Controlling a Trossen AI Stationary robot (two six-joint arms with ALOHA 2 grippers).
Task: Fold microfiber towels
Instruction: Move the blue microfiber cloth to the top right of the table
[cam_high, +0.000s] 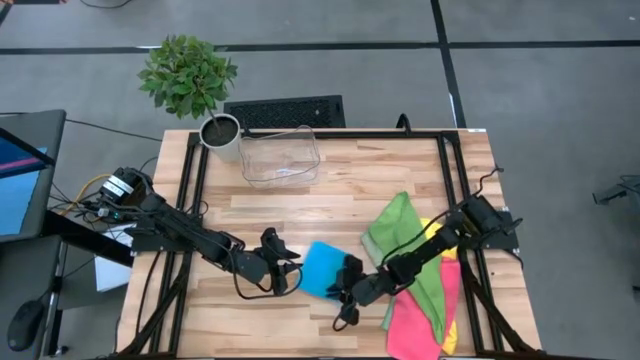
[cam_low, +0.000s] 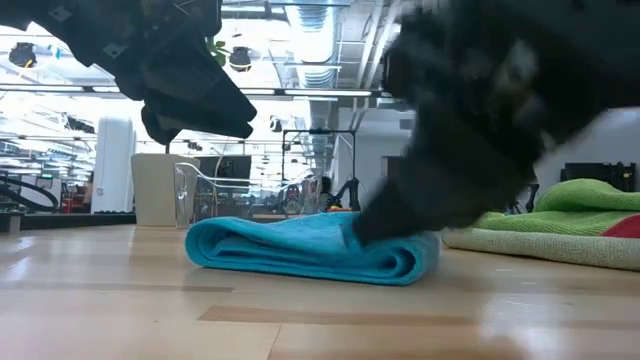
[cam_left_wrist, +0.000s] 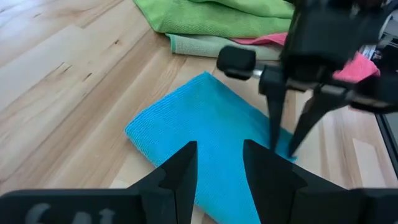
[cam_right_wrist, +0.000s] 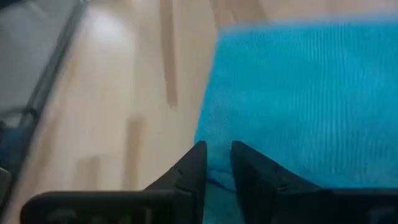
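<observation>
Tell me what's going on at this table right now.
Two robot arms are folding microfiber towels. A blue towel lies folded over on the wooden table between them. The right gripper is down at that towel's edge, its fingers narrowly apart around it. The left gripper hovers just above the towel's other side, jaws slightly apart, holding nothing. A pile of green, pink and yellow towels waits under the right arm. A clear plastic bin and a potted plant stand at the far edge.

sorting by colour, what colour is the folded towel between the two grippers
Bright blue, almost turquoise. The folded towel shows best in the left wrist view.
</observation>
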